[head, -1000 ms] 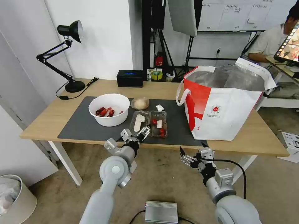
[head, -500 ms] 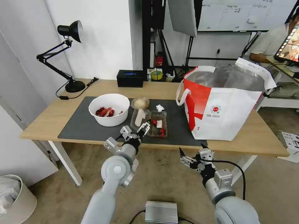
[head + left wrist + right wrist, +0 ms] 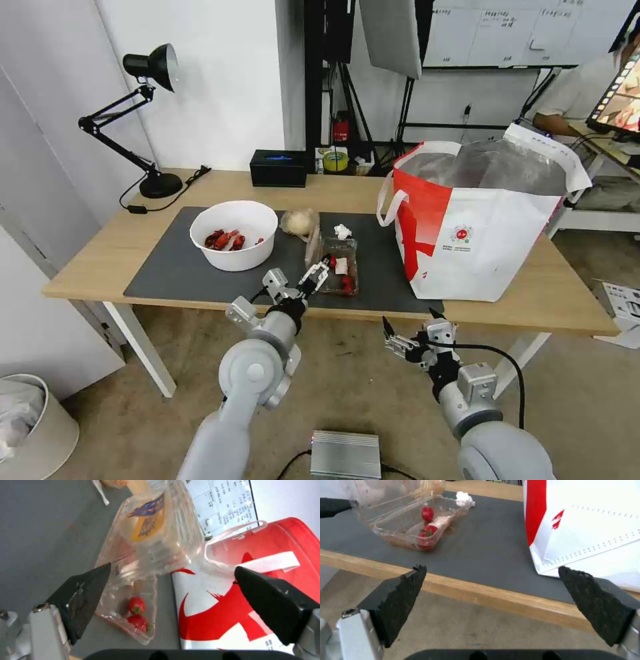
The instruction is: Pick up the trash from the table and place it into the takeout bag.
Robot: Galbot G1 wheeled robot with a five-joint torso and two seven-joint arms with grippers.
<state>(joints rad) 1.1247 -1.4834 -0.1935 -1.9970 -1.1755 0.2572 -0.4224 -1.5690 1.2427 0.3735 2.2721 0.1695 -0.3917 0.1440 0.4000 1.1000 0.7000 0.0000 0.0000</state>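
Long light-wood worktop (image 3: 100,267) with large dark grey rectangular mat (image 3: 173,273), seen from above. Left end effector (image 3: 298,280) at the mat's near edge, fingers spread wide, one fingertip touching the rim of the clear plastic clamshell tray (image 3: 339,263), its lid tilted up on the hinge side. Red cherry tomatoes lying in the tray's lower half. Just behind the tray: small white tissue ball (image 3: 343,231) and beige plastic-wrap ball (image 3: 299,221). Left of these, white round bowl with red shellfish scraps (image 3: 234,235). Well to the right, large boxy white takeout bag with red side panel (image 3: 480,220), mouth open, foil lining visible. Right end effector (image 3: 408,333) hanging just in front of the worktop's front edge, fingers wide apart, gripping nothing. Black rectangular box (image 3: 279,167) and black desk lamp (image 3: 143,120) along the far edge. Small silver box (image 3: 345,455) on the floor.
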